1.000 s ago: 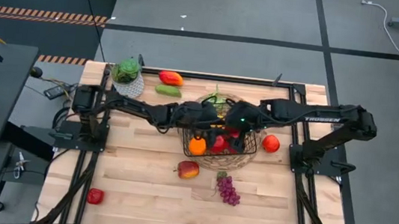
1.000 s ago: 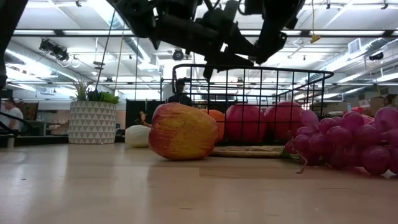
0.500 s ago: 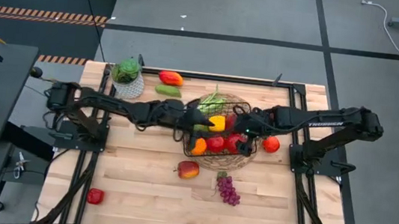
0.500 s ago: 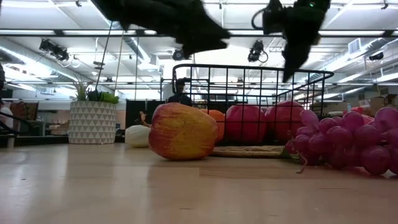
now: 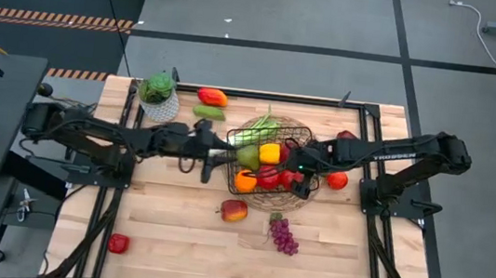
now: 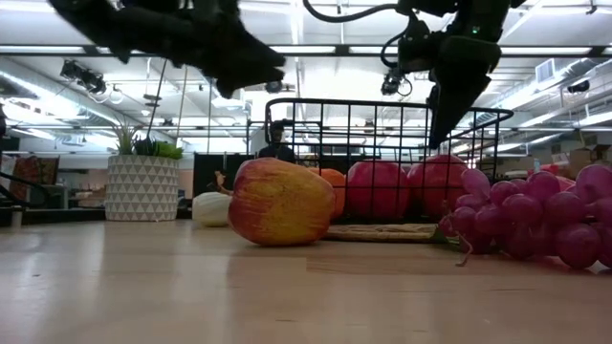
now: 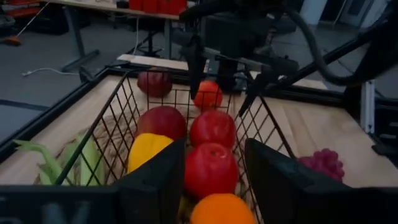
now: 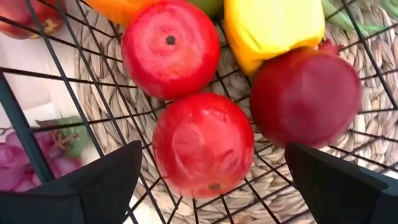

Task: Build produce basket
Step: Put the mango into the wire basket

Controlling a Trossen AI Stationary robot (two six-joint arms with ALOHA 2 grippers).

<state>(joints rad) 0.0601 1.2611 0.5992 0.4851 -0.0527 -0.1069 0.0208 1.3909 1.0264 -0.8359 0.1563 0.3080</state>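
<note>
The black wire basket (image 5: 298, 126) stands on a round woven mat at mid-table. It holds a yellow piece (image 5: 270, 153), an orange (image 5: 245, 182), red apples (image 8: 202, 143) and a green leek (image 5: 253, 135). My right gripper (image 8: 211, 155) hangs open over the basket's right part, fingers pointing steeply down on either side of a red apple without touching it. My left gripper (image 7: 214, 146) is partly open and holds nothing. It sits nearly level just left of the basket (image 7: 124, 118), facing it.
Outside the basket lie a red-yellow apple (image 5: 234, 210), purple grapes (image 5: 285, 235), a red apple (image 5: 336, 178), a small red piece (image 5: 118, 243), a red-orange piece (image 5: 212, 97) and a green one (image 5: 209, 112). A potted plant (image 5: 159, 91) stands far left.
My left gripper has drawn back from above the basket toward the table's left edge, staying about level in height and rolling a little. My right gripper has sunk lower over the basket's right part. The yellow piece, earlier covered by the arms, now shows in the basket.
</note>
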